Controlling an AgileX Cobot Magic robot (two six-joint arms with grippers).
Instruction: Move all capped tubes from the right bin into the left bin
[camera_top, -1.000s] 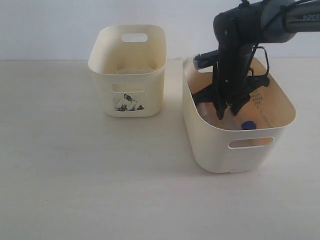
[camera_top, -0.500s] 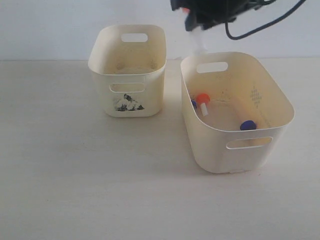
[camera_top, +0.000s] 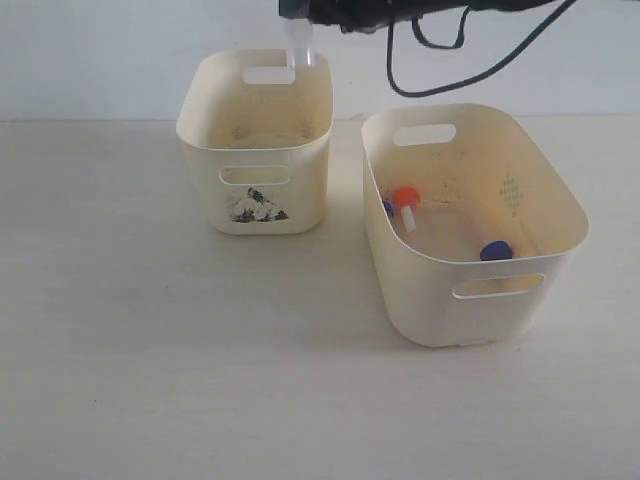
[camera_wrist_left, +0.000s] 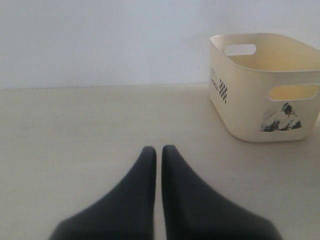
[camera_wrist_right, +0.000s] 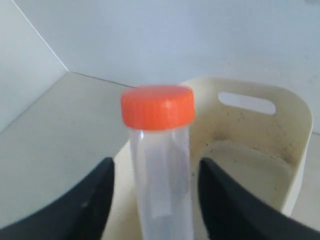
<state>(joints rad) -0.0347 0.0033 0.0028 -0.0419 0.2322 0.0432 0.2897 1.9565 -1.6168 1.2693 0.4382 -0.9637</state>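
An orange-capped tube (camera_wrist_right: 159, 150) stands between my right gripper's (camera_wrist_right: 156, 167) spread fingers, with a gap showing on each side of it. In the exterior view this clear tube (camera_top: 301, 45) hangs under the right gripper (camera_top: 300, 14), over the back rim of the left bin (camera_top: 200, 120), the one with the sticker. The same left bin (camera_wrist_right: 300, 115) lies beneath the tube. In the right bin (camera_top: 560, 190) lie an orange-capped tube (camera_top: 405, 198) and two blue caps (camera_top: 495, 251) (camera_top: 387, 208). My left gripper (camera_wrist_left: 159, 148) is shut and empty, low over the table, with the left bin (camera_wrist_left: 240, 120) off to its side.
A black cable (camera_top: 440, 80) loops down from the right arm above the right bin. Both bins stand on a pale table (camera_top: 150, 350) against a white wall. The left arm is out of the exterior view.
The right arm rose out of the right bin with an orange-capped tube and carried it leftwards to above the left bin. Its fingers now stand apart from the tube.
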